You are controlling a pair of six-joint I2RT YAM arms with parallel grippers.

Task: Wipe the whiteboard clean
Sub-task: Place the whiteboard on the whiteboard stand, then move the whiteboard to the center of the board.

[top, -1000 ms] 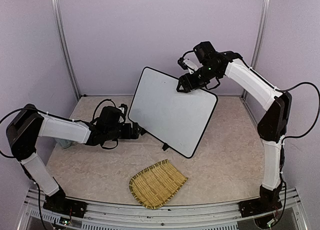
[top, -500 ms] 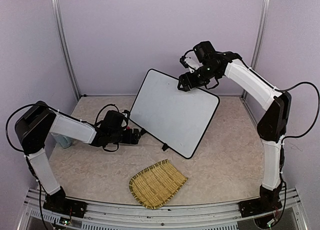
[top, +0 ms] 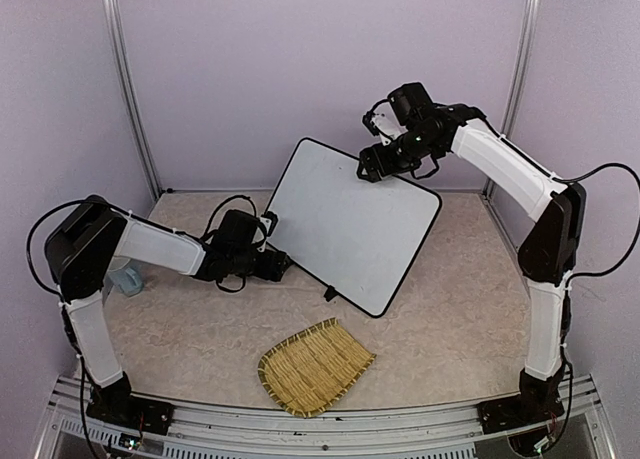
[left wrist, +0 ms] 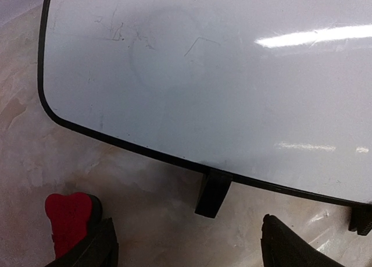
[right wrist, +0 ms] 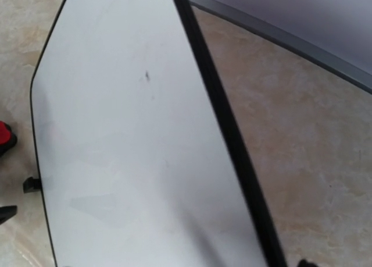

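Observation:
The whiteboard (top: 345, 224) stands tilted on the table, resting on its small black feet (top: 330, 293). My right gripper (top: 368, 167) is at the board's top edge and open; its fingers barely show in the right wrist view. My left gripper (top: 283, 265) is low by the board's lower left edge, open and empty. In the left wrist view its fingers (left wrist: 99, 246) spread wide below the rim, with one foot (left wrist: 212, 194) between them. The whiteboard (left wrist: 203, 75) bears faint dark marks (left wrist: 119, 34). In the right wrist view the whiteboard (right wrist: 128, 150) shows one small speck (right wrist: 146, 76).
A woven straw mat (top: 315, 366) lies in front of the board near the front edge. A pale blue object (top: 125, 276) sits by the left arm's elbow. A red object (left wrist: 68, 217) lies on the table left of my left gripper, also in the right wrist view (right wrist: 3, 134).
My left gripper has moved right, closer to the board's lower left edge. The board's top has shifted slightly right with my right gripper.

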